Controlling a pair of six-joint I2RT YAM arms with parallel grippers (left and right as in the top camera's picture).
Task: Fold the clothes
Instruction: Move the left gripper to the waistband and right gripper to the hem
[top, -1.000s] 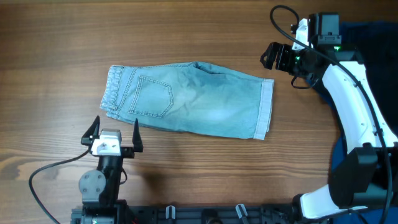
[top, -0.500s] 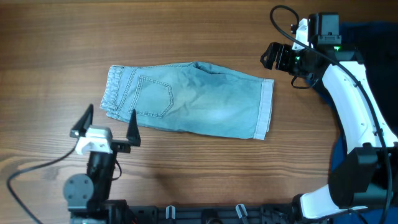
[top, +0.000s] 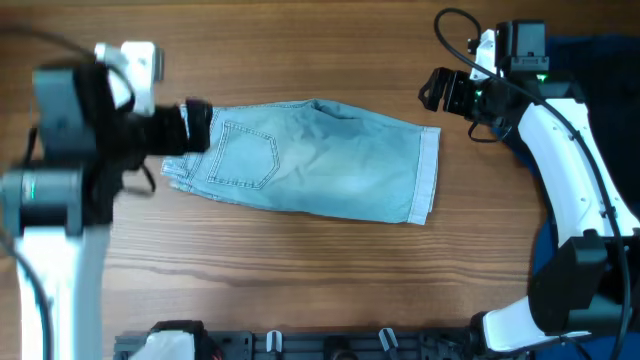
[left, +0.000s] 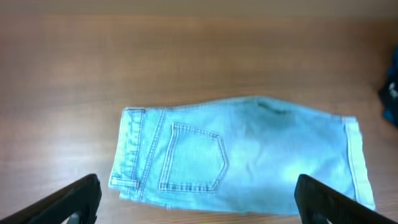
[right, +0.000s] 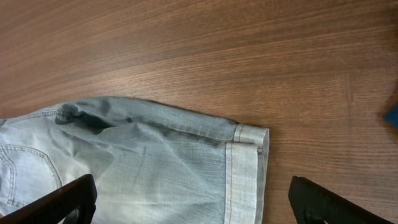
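Observation:
The light-blue denim shorts (top: 320, 160) lie flat on the wooden table, waistband to the left and hemmed leg end to the right. My left gripper (top: 192, 126) is raised high over the waistband end, blurred and hiding part of it. In the left wrist view it (left: 199, 196) is open and empty well above the shorts (left: 249, 155). My right gripper (top: 445, 90) is open and empty, above the table just beyond the hem's far corner. The right wrist view shows its jaws (right: 193, 196) wide apart above the hem (right: 245, 168).
Dark-blue fabric (top: 600, 50) lies at the table's far right, behind the right arm, and shows at the edge of the left wrist view (left: 392, 87). Bare wood table (top: 320, 270) surrounds the shorts. A rail runs along the front edge (top: 330, 345).
My left arm has risen from the table's front edge and swung up over the waistband end of the shorts. The right arm and the shorts have not moved.

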